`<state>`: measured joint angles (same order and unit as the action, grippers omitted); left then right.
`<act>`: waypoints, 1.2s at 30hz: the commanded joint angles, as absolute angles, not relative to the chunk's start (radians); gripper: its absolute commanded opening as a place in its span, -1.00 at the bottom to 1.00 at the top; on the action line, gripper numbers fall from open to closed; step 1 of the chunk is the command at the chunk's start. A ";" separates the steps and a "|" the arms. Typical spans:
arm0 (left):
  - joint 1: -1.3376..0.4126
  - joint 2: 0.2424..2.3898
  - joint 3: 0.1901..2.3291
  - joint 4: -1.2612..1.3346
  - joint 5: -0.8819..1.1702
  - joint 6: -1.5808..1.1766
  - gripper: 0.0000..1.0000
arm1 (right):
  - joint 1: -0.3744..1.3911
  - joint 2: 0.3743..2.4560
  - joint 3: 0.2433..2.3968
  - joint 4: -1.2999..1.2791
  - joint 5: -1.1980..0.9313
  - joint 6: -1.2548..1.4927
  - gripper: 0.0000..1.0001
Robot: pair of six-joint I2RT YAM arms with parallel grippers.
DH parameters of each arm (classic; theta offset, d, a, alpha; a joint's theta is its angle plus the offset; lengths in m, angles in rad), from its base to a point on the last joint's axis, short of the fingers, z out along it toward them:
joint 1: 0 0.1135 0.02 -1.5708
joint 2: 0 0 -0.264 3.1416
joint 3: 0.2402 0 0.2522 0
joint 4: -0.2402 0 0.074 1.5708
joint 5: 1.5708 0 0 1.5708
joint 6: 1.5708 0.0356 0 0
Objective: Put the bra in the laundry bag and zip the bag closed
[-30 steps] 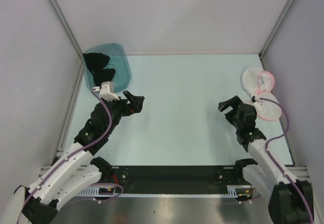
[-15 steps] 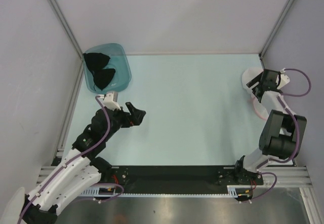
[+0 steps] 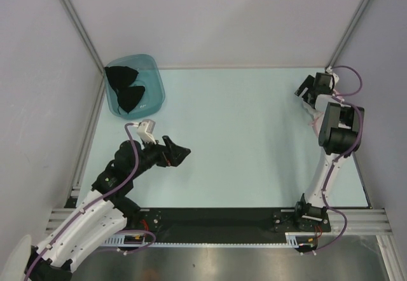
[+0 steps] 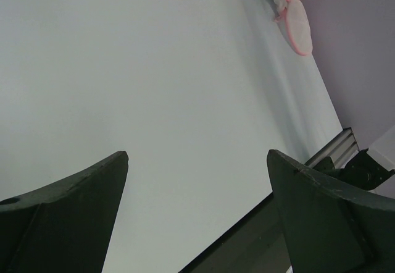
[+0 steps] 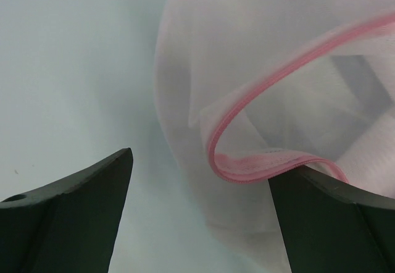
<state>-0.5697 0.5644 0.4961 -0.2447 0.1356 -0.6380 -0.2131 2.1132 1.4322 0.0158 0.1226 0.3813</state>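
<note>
One bra [image 3: 126,88] lies in one tub [image 3: 156,81]; one laundry bag [image 5: 203,50]; left gripper [image 3: 179,153], right gripper [image 5: 200,162] both agape.

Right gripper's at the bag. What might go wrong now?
The right gripper, fingers open, straddles a fold of pink trim on the laundry bag; closing may pinch both mesh layers shut.
The right arm hides most of the bag in the top view, so slips could go unseen.
The bra sits in the teal tub, across the table: a long carry for soft fabric.

Overhead, 2 wrists; shared laundry bag [image 4: 298,27]
</note>
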 commanded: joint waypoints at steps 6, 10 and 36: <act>-0.565 0.624 0.526 -0.227 0.109 -0.627 0.99 | -0.003 2.177 1.649 -0.081 -0.147 0.130 0.56; -0.565 0.664 0.537 -0.206 0.129 -0.632 0.99 | 0.067 2.099 1.569 -0.141 -0.221 0.126 0.53; -0.676 2.350 2.231 -0.222 0.045 -0.512 0.61 | -0.146 1.865 1.303 -0.160 0.085 0.626 0.99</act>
